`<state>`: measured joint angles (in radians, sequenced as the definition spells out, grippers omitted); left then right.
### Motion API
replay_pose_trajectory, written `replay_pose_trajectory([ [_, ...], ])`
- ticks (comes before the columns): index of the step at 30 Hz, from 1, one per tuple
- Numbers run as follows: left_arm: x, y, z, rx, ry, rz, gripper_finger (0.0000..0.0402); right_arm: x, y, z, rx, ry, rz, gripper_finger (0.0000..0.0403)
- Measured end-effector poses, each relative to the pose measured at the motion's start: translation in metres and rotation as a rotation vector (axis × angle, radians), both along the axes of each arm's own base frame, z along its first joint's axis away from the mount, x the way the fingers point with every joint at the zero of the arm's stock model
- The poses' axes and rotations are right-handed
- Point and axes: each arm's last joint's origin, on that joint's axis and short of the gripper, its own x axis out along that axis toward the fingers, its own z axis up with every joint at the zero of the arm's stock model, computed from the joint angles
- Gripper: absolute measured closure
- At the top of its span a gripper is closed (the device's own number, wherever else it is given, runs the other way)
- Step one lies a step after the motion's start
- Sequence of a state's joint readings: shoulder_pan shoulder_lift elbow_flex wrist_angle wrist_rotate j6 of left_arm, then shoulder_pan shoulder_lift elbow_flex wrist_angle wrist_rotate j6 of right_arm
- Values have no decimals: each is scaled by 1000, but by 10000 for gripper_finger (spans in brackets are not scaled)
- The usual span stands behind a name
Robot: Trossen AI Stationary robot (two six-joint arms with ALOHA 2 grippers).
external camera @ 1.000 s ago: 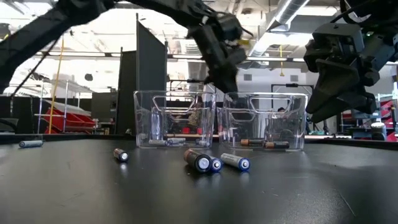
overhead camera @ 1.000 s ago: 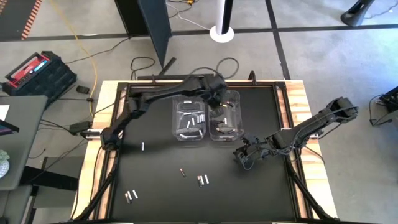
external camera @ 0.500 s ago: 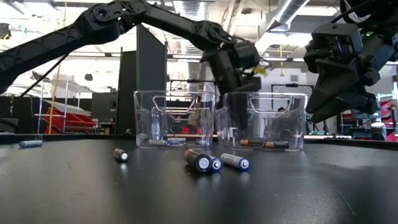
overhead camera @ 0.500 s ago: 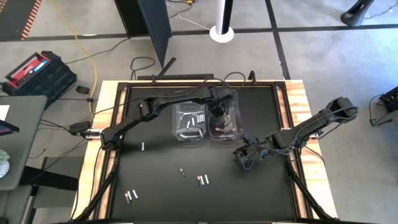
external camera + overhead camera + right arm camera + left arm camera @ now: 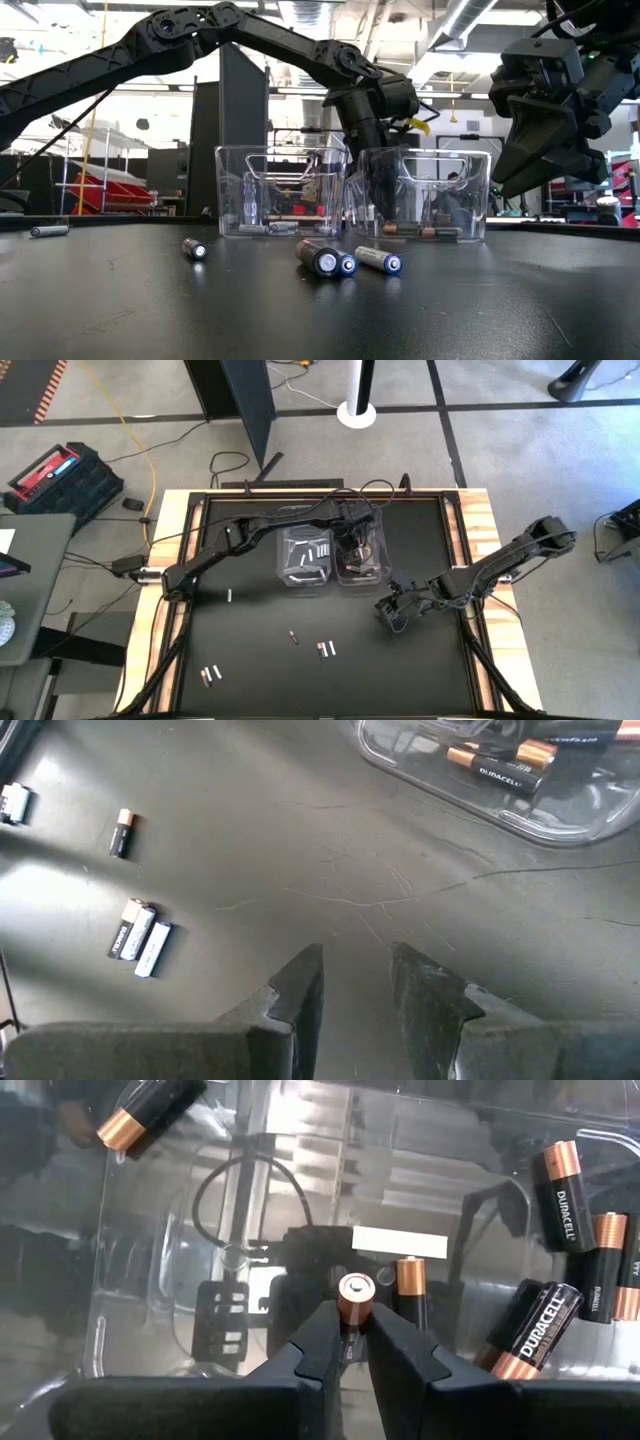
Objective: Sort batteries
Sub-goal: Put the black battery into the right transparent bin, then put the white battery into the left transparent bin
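Battery over the right bin

My left gripper [image 5: 355, 1342] pinches a battery [image 5: 353, 1302]; right gripper [image 5: 355, 982] hangs open.

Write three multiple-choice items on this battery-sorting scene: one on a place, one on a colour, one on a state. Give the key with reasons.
1. Where is the left end effector?
A. Inside the right-hand clear bin
B. Over the bare mat
C. Off the table

2. What colour are the batteries in the right-hand bin?
A. All silvery-white
B. Black with copper ends
C. Green

3. What is the right end effector doing?
A. Gripping a battery
B. Gripping a bin
C. Hanging open and empty over the mat

Key: 1 A, the left wrist view looks down into a bin, and the high view has that arm reaching into the right-hand one. 2 B, the left wrist view shows black, copper-tipped cells there. 3 C, its wrist view shows a gap between the fingers with only mat behind.
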<state>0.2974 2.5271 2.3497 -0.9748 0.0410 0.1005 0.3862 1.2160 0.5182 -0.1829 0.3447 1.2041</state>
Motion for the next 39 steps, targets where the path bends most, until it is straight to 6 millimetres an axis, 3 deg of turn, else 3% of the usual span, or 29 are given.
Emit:
replay_pose_trajectory([
  [9, 0, -1, 0, 0, 5, -9, 303, 0, 0, 0, 0, 0, 0, 266],
  [15, -3, -1, 4, -2, 20, -8, 292, 0, 0, 0, 0, 0, 0, 266],
  [24, -19, 0, 65, 107, -62, 68, 291, 0, 0, 0, -5, 5, 3, 266],
  [28, -42, 0, 105, 233, -40, 200, 291, 0, 0, 0, -6, 4, 5, 266],
  [32, -74, 3, 140, 245, -7, 304, 291, -1, 0, -1, -10, 9, 7, 266],
  [39, -135, -1, 166, 225, 4, 487, 291, -1, -1, -1, -16, 21, 9, 266],
])
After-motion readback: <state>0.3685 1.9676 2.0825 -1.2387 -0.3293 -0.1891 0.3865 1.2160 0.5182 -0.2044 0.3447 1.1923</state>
